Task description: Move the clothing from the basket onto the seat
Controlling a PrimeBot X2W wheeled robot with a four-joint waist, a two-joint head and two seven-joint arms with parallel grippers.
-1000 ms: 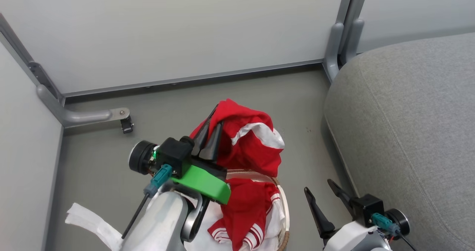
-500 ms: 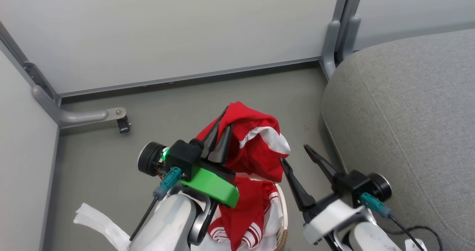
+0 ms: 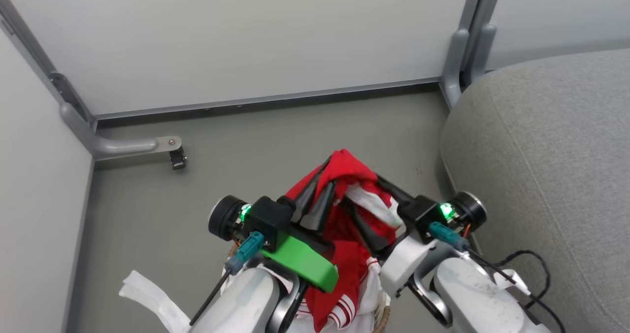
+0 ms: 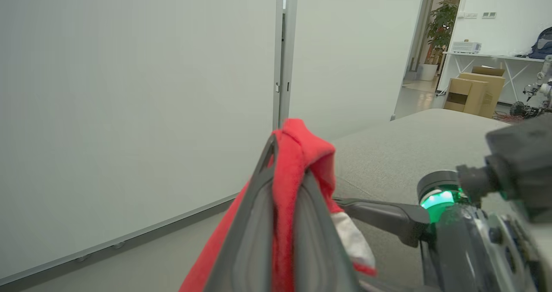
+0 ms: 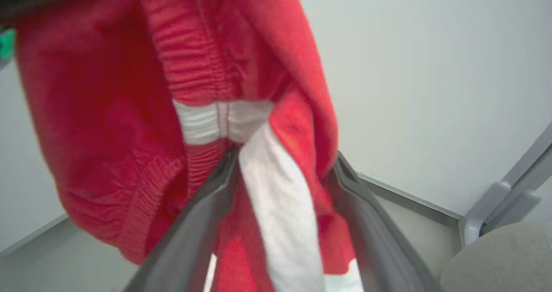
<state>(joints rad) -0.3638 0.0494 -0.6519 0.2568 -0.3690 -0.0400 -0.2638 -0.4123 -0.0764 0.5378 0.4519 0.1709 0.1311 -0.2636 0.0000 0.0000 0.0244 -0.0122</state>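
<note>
Left pincer (image 3: 330,173) is pressed tight on a fold of the red garment (image 3: 347,163), holding it up above the basket (image 3: 381,318). Right pincer (image 3: 362,190) is spread, one finger either side of the hanging fold with the white band, and I don't see it clamped.

So this is the lift-out, with a second grip being set. Next, I reckon: shut the right on that band, then swing both arms over to the seat (image 3: 541,151), high enough to clear its rounded edge.

The cloth is soft, ribbed and gathered near the white trim, so it'll sag and trail. The other garment (image 3: 347,269) lies crumpled in the basket, striped cuff showing, with the white liner (image 3: 147,293) spilling out. The seat is coarse grey weave with stitched seams.
</note>
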